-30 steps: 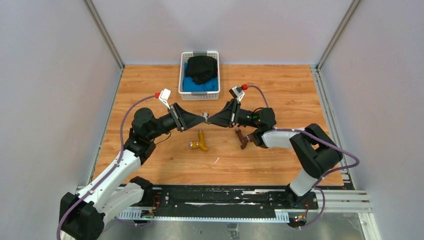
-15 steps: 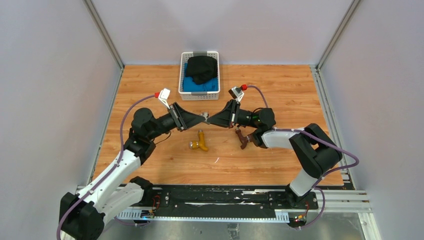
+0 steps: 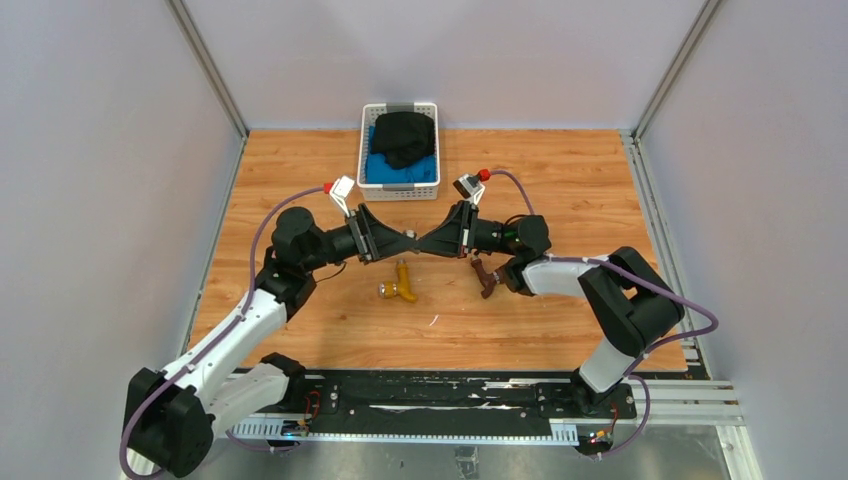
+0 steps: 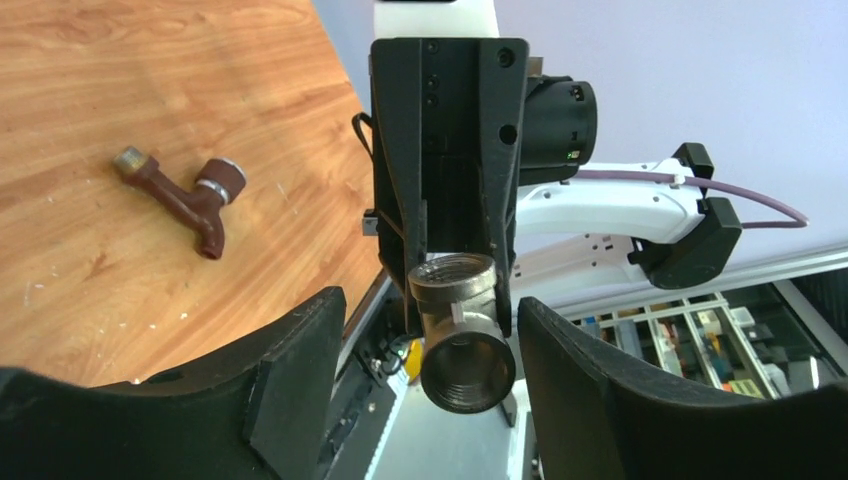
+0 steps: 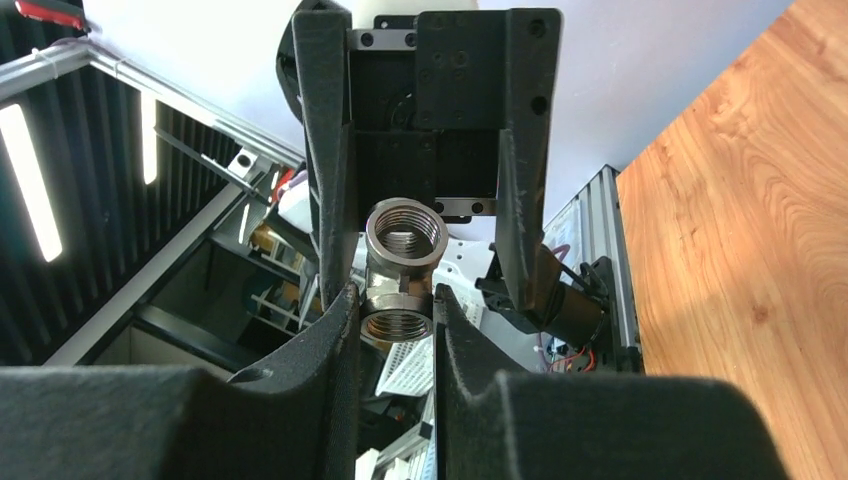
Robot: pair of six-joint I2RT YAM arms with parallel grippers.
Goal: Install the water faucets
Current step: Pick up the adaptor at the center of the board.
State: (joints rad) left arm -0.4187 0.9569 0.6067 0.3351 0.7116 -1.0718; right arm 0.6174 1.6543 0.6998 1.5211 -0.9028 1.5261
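Brass faucet (image 3: 403, 283) and brown faucet (image 3: 487, 277) lie apart on the table (image 3: 560, 180).

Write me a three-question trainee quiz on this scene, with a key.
1. True or false: the brass faucet is screwed into the grey tee fitting.
2. Which clamps the tee fitting? A the left end effector, B the right end effector, C neither.
3. Fill in: the reddish-brown faucet lies on the wooden ____.
Key: 1 false, it lies loose on the table. 2 B; the left end effector stands open around the fitting. 3 table.
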